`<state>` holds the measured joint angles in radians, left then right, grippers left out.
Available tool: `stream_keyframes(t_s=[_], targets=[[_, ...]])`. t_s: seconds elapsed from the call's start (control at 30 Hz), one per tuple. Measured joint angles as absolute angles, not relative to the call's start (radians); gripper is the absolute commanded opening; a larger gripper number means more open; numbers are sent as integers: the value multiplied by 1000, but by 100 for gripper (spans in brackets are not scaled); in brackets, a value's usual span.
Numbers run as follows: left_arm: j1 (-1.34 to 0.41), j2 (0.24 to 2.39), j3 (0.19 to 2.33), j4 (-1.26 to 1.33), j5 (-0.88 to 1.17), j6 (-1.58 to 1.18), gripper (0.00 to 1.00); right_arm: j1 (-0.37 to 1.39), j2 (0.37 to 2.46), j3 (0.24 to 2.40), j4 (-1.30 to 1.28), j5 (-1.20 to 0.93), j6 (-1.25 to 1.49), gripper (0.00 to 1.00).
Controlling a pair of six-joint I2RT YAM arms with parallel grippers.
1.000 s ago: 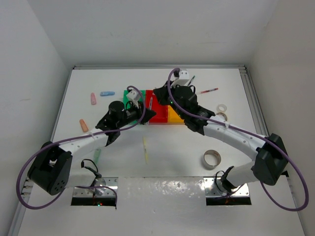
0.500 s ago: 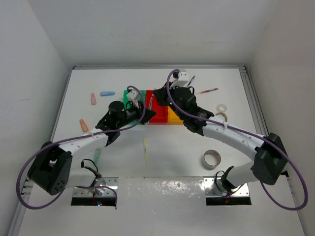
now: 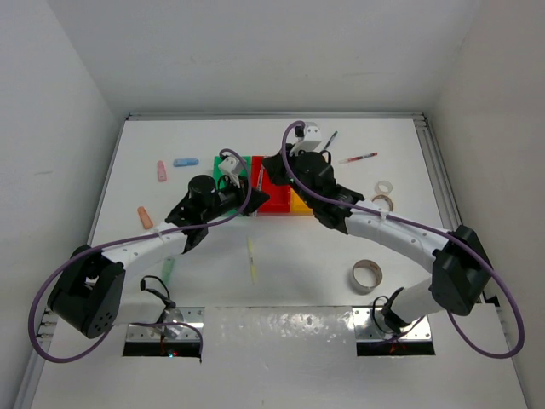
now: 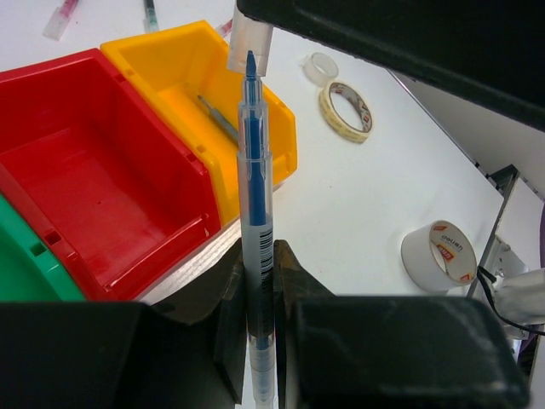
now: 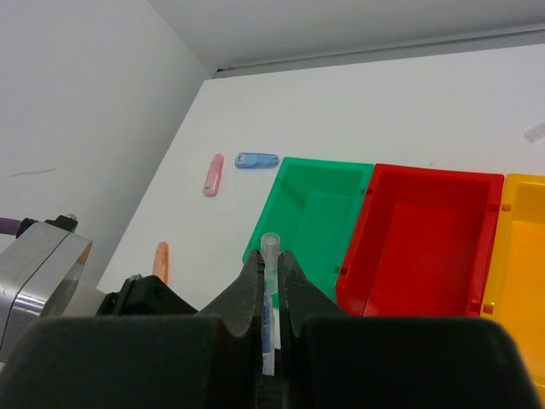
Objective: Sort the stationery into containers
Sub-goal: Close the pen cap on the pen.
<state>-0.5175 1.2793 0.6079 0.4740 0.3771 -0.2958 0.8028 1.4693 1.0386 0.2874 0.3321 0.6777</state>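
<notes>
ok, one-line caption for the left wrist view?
Left gripper clamps a blue pen upright, tip at a clear cap, with the red bin and yellow bin behind.

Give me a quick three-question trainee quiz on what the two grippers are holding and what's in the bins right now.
1. True or false: the left gripper is shut on the blue pen, which stands upright between its fingers.
2. Multiple choice: what colour is the bin that already holds a grey pen? A green, B red, C yellow.
3. Fill in: the right gripper pinches a clear ___ at the blue pen's tip.

Key: 1 true. 2 C, the yellow bin. 3 cap.
</notes>
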Motion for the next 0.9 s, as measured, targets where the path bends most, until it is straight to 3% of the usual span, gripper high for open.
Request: stream_keyframes(t_s=[0.6, 0.9], targets=[[-515, 1281, 608, 460, 338, -228, 0, 786, 1507, 1066, 232, 192, 649, 0], [-499, 1282, 608, 449, 379, -210, 0, 789, 1472, 947, 377, 177, 616, 0]])
